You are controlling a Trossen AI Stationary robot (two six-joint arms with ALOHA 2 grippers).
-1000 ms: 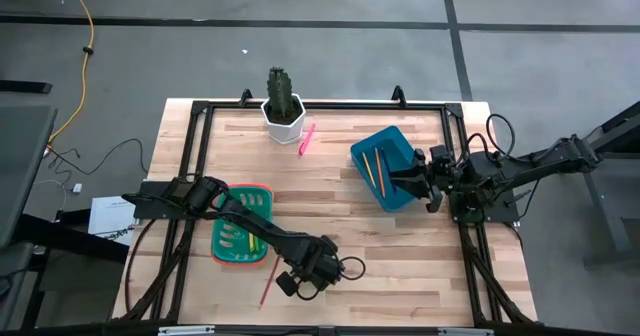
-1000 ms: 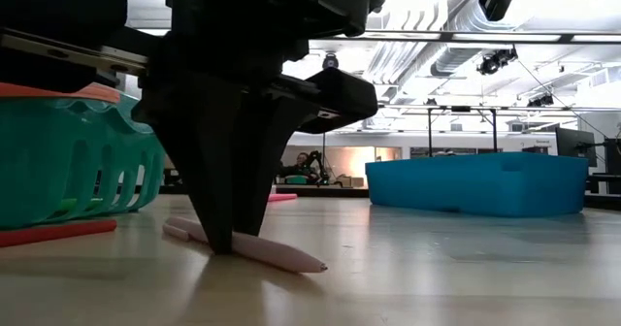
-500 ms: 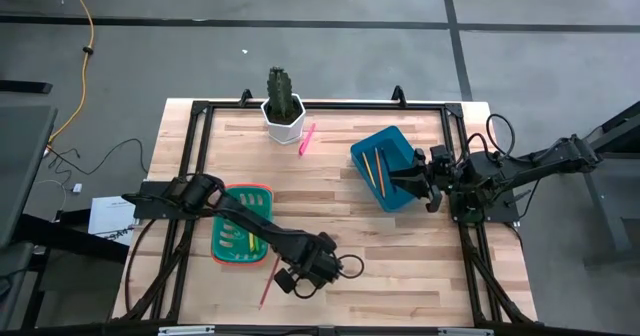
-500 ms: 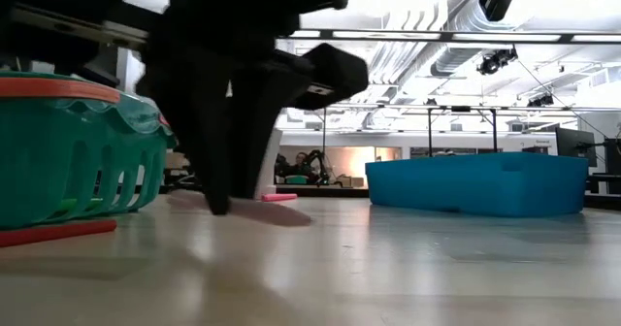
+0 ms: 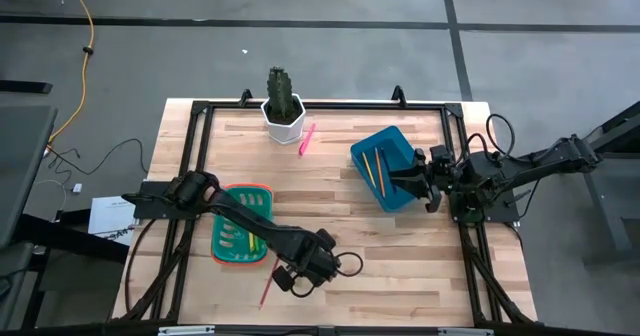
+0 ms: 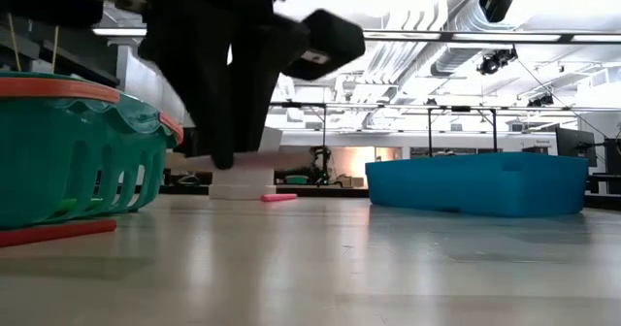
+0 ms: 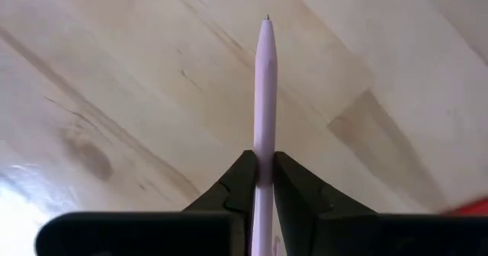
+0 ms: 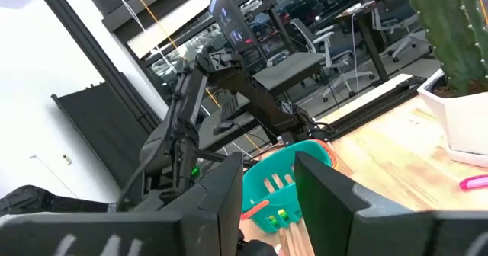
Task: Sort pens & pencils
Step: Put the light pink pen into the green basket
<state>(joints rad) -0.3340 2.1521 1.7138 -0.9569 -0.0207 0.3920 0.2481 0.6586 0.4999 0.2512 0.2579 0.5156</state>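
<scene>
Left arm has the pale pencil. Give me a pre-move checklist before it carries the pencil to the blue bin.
1. Grip: left end effector shut on the pale pencil, which sits centred: ok.
2. Pencil off the table: ok; the low view shows the end effector above the wood.
3. Blue bin open, already holding orange pencils: ok.
4. Right end effector open at the bin's edge, clearance for the drop: cannot tell.
5. Red stick lies on the side away from the bin: ok.

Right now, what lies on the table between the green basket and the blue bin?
High view: bare wood between the green basket and the blue bin. The left gripper, holding a pale pen, is nearer the front edge.
</scene>
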